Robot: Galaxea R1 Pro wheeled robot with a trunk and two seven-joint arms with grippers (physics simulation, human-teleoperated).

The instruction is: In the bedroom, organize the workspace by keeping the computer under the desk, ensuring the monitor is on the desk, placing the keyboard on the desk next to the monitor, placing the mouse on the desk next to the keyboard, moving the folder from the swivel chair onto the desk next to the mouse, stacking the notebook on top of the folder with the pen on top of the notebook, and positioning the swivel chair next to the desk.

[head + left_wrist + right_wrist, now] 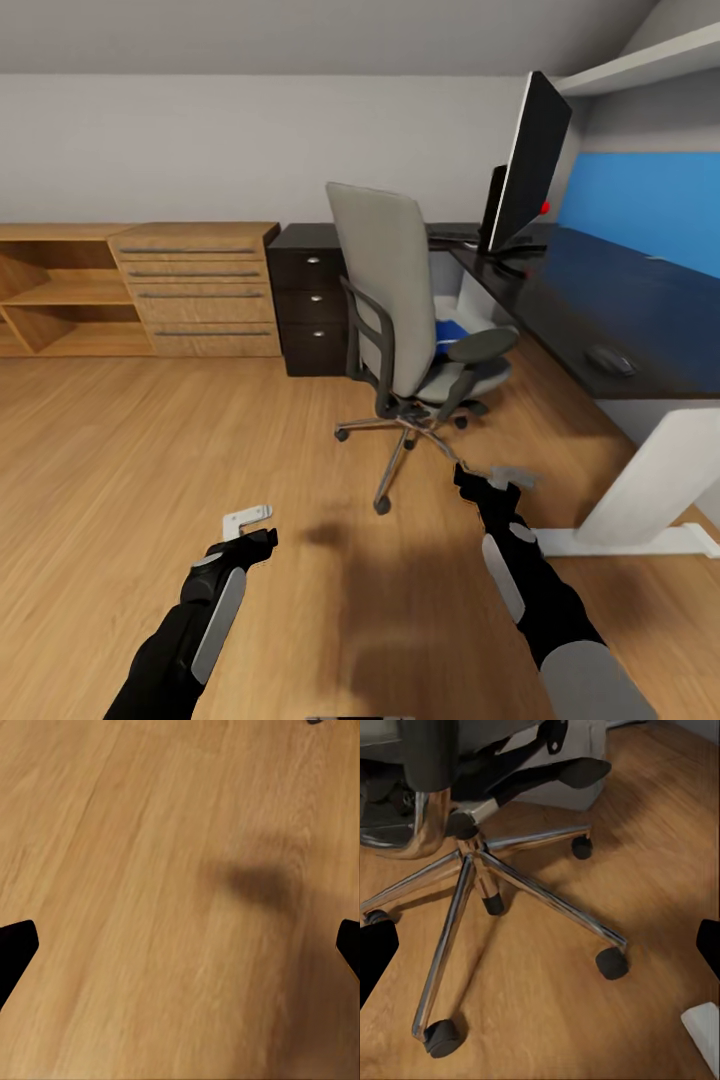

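The grey swivel chair (395, 300) stands mid-room with its back to me, just left of the black-topped desk (620, 300). The blue folder (455, 332) lies on its seat. The monitor (530, 160) stands on the desk's far end, and the dark mouse (610, 360) lies near the desk's front edge. A white box (478, 298) under the desk may be the computer. Keyboard, notebook and pen are out of view. My left gripper (250, 522) (180, 945) hangs open over bare floor. My right gripper (505, 478) (540, 945) is open just short of the chrome chair base (472, 870).
A wooden drawer unit (200, 290) and open shelf (60, 290) line the far wall, with a black drawer cabinet (310, 310) beside them. The desk's white slab leg (655, 480) and foot stand right of my right arm. A blue wall panel (650, 205) backs the desk.
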